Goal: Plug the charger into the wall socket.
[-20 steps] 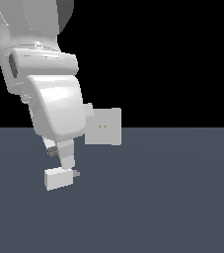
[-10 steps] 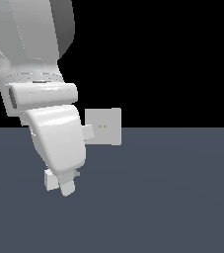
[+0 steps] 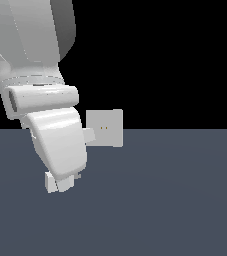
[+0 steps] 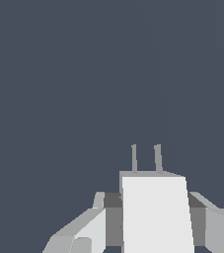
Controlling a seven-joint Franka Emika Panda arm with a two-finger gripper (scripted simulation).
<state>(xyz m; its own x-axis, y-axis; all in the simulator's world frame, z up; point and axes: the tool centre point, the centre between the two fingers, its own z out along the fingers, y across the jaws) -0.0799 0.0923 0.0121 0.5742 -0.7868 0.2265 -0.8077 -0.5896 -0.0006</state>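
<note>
2 prongs visible | gripper (image 4: 153,222) clamps charger (image 4: 155,212) | arm hides socket (image 3: 105,128) edge

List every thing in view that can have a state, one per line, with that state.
charger: between the gripper fingers, prongs pointing away from the wrist, not plugged in.
wall socket: upright, its two holes empty, apart from the charger.
gripper: shut on the charger, low over the floor.

End effector (image 4: 153,222) clamped on charger (image 4: 155,212)
</note>
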